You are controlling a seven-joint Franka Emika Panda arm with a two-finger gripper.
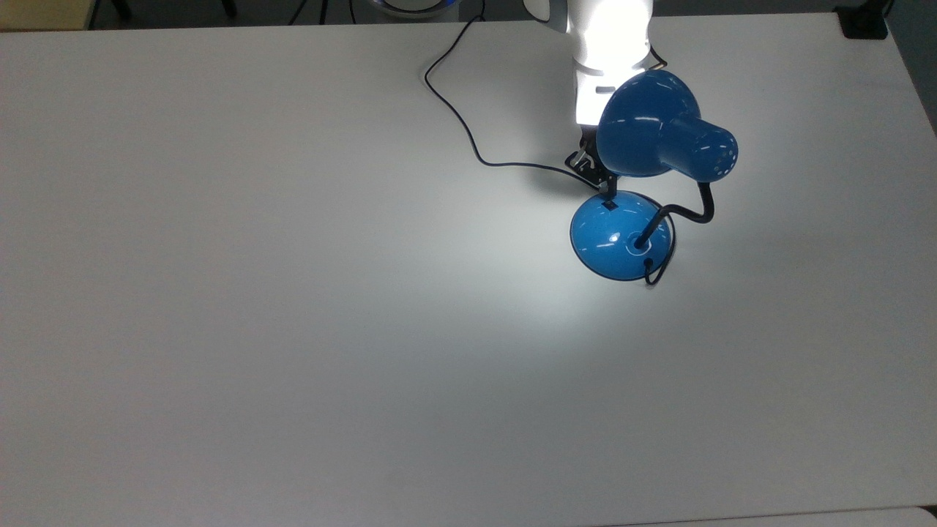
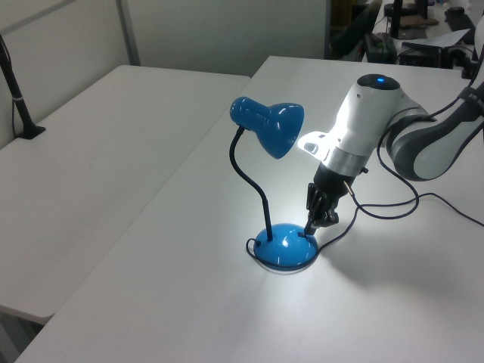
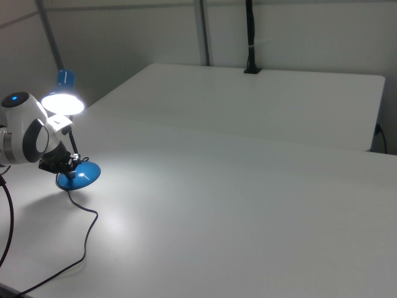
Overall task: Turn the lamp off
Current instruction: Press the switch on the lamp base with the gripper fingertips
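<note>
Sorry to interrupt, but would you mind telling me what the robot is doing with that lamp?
The robot arm is trying to switch off the blue lamp. Its claw is down at the small black switch on the lamp's round base. The lamp is lit, throwing a bright patch on the white table, so the job isn't done.

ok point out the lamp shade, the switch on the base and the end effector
shade (image 1: 644, 124), top view, on the blue bell's upper surface
switch (image 1: 608, 205), top view, on the black rocker on the base
end effector (image 2: 309, 229), left view, at the fingertips over the base
</note>
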